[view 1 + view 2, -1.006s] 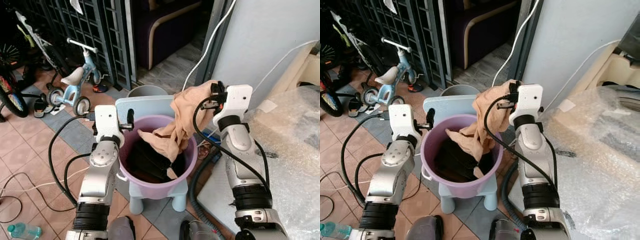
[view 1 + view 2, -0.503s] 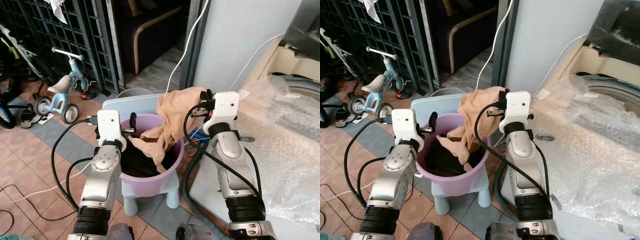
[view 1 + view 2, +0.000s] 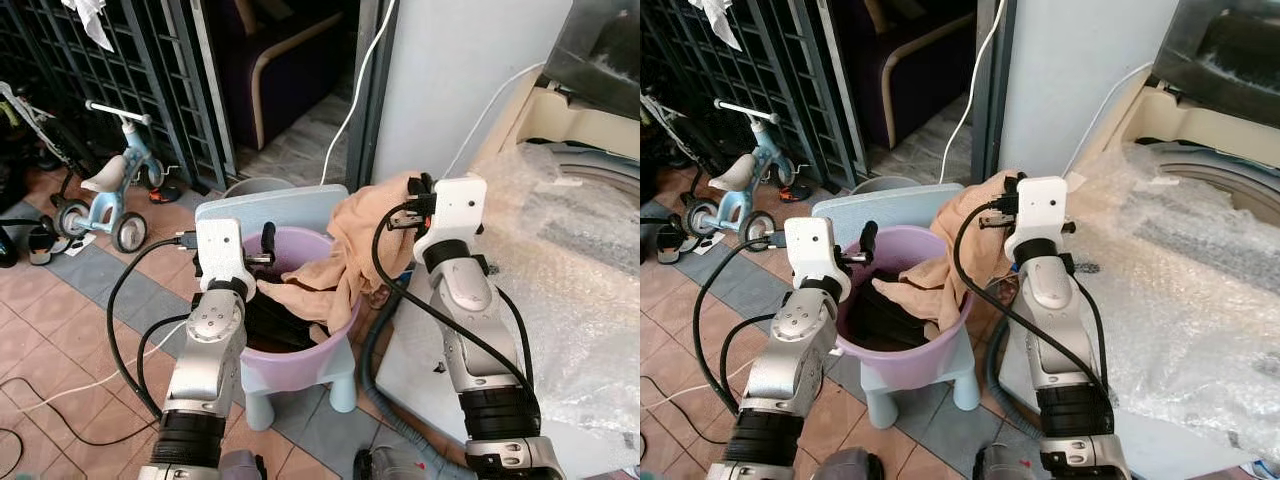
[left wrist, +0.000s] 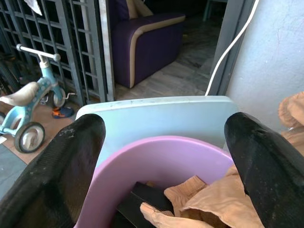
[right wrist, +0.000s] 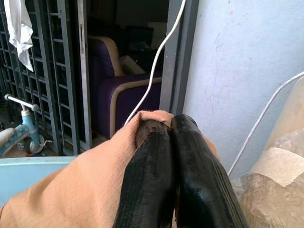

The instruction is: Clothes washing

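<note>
- My right gripper (image 5: 171, 142) is up at chest height, above the far right rim of the purple bucket (image 3: 300, 355). Its two black fingers are pressed together on a fold of the tan garment (image 3: 365, 235).
- That tan garment hangs from the pinch as a bunched drape. Its lower part trails over the bucket's right rim and lies inside on top of dark clothes (image 3: 285, 325).
- My left gripper (image 4: 164, 156) hovers at the near left rim of the bucket with its fingers (image 4: 57, 166) spread wide and nothing between them. Through the gap I see the bucket's inner wall and a tan fold.
- The bucket sits on a small light blue stool (image 3: 300, 385), whose pale backrest (image 3: 270, 208) rises just behind the bucket.
- A grey corrugated hose (image 3: 385, 400) curls on the tiled floor just right of the stool.
- To my right is a washing machine (image 3: 1230, 180) under crinkled bubble wrap (image 3: 1180, 300).
- Well off to the left a child's blue tricycle (image 3: 110, 190) stands before a dark metal grille (image 3: 130, 70), and a purple sofa (image 4: 142, 42) sits through the doorway beyond.
- A white cable (image 3: 350, 90) runs down the grey wall (image 3: 450, 70) behind the bucket.
</note>
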